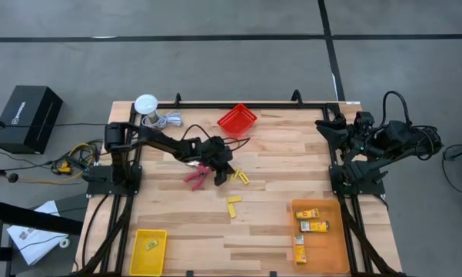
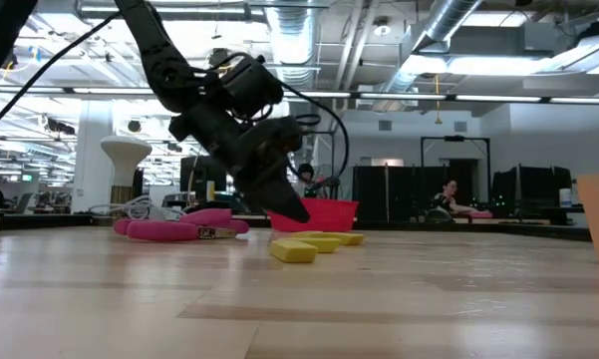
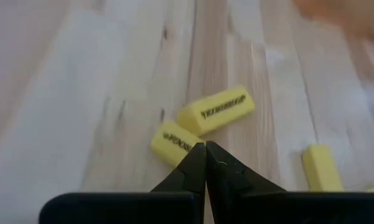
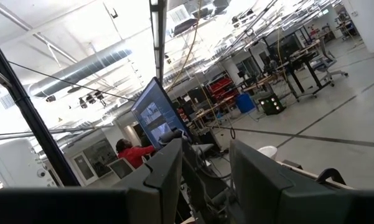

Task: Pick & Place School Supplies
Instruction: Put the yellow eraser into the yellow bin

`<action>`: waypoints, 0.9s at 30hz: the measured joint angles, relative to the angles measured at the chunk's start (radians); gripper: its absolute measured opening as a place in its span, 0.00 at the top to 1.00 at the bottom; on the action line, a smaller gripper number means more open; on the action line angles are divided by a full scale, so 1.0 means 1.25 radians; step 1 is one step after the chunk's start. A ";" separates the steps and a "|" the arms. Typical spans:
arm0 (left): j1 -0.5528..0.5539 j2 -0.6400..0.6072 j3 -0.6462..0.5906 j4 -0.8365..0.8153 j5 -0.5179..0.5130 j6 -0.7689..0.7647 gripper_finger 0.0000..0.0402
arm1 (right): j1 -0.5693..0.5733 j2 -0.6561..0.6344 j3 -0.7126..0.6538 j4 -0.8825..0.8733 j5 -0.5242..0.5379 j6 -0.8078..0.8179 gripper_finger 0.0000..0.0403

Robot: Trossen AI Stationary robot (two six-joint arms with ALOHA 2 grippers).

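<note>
Left hand (image 1: pixel 232 176) clenched empty, tips lowered just above two yellow erasers (image 3: pixel 202 121) mid-worktop (image 1: pixel 292 192), red-handled scissors (image 1: pixel 195 176) just beside, crayon boxes (image 1: pixel 314 226) in orange bin (image 1: pixel 334 254), right hand (image 4: pixel 202 180) parked raised, fingers apart, holding nothing

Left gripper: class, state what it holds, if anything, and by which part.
Nothing. The left gripper is shut with no object between its fingertips, poised just above two yellow erasers on the table.

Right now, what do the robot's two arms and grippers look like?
Both arms are dark, nearly black, jointed segments on black frame mounts at the table's edges. The left gripper has two black fingers tapering to thin pointed tips. The right gripper has broader, flat dark fingers. Black cables loop along the left arm and bundle around the right arm.
</note>
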 joint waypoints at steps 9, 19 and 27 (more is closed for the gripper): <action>0.004 0.020 0.001 0.004 0.001 -0.001 1.00 | 0.001 0.000 0.000 -0.003 0.003 0.000 0.69; 0.015 0.017 -0.019 -0.002 0.021 0.008 1.00 | 0.001 0.000 0.000 -0.003 0.014 0.000 0.69; 0.028 0.020 -0.032 -0.023 0.025 0.005 1.00 | 0.001 0.000 0.000 -0.004 0.014 0.000 0.69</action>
